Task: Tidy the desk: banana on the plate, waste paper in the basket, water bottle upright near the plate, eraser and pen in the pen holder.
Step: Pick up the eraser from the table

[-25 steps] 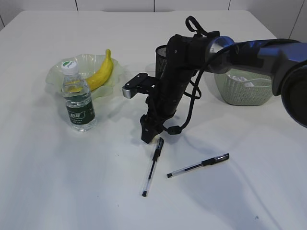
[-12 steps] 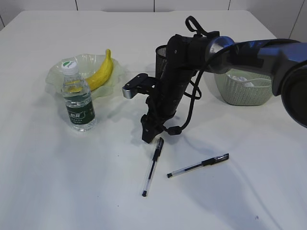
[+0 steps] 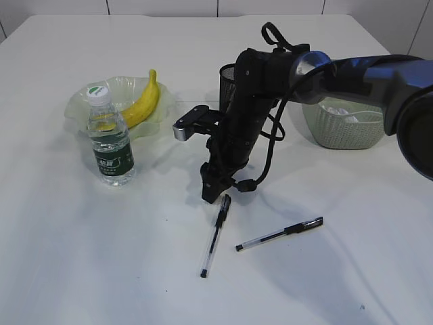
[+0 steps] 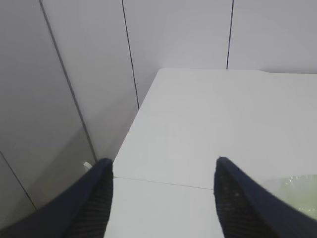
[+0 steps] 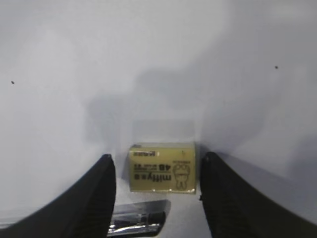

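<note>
In the right wrist view the pale yellow eraser lies flat on the desk. My right gripper is open around it, with a black finger on each side, the right one nearly touching. In the exterior view this gripper points down at the desk and hides the eraser. One pen lies just below it and a second pen to its right. The banana rests on the green plate, and the water bottle stands upright beside it. My left gripper is open and empty.
The black mesh pen holder stands behind the right arm. The grey-green basket at the right holds waste paper. A pen tip lies close below the eraser. The left wrist view shows the desk's far corner, the wall and a plate edge.
The right gripper's jaws have narrowed around the eraser, and the gripper has stayed at about the same height. Everything else has stayed put.
</note>
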